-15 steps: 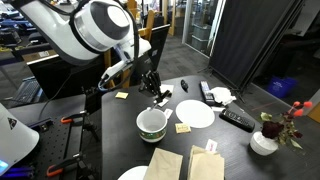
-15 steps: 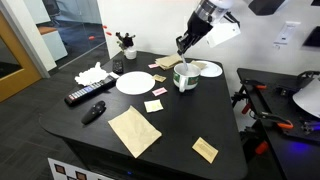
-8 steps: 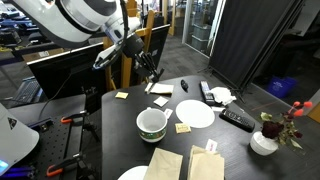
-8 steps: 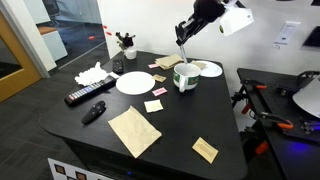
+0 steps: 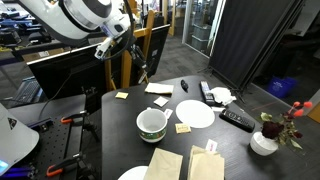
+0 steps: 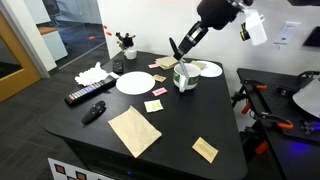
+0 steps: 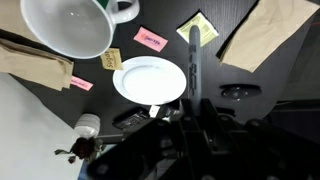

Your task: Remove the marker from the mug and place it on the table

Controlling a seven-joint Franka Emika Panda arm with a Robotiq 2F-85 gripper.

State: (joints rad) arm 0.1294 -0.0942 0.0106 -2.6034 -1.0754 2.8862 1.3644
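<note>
Table [image 6: 170, 130]: large, flat, plain black top with a dull sheen. Bears every loose item listed below.

Robot arm [image 5: 85, 15]: white, rounded, glossy shells over dark joints. Reaches in from above in both exterior views, well clear of the tabletop.

Brown paper napkins [image 6: 133, 130]: thin, roughly square, creased. Lie flat on the table near its front edge in an exterior view.

White plates [image 6: 133, 82]: round, shallow, smooth and glazed. Lie flat on either side of the mug in an exterior view.

Mug [image 5: 152, 124]: wide, squat, bowl-shaped, white with a greenish band and a side handle. Stands upright on the table. Shows a plain white interior in the wrist view.

Gripper [image 6: 177, 49]: dark and blocky. Hangs in the air higher than the mug and off to one side, not touching it. Grips the marker between narrowly closed fingers.

Remote control [image 6: 88, 94]: long, flat, black. Lies near a crumpled white tissue [image 6: 92, 73].

Vase [image 5: 264, 143]: small, white, rounded. Holds dark red flowers [image 5: 285, 122].

Marker [image 7: 194, 55]: slim, grey, straight, pen-like. Sits clamped at one end, with the free end projecting past the fingertips. Hangs aloft outside the mug, touching neither mug nor table.

Sugar and sweetener packets [image 7: 151, 39]: small paper squares, pink and yellow. Lie flat, scattered around the plate and mug.
</note>
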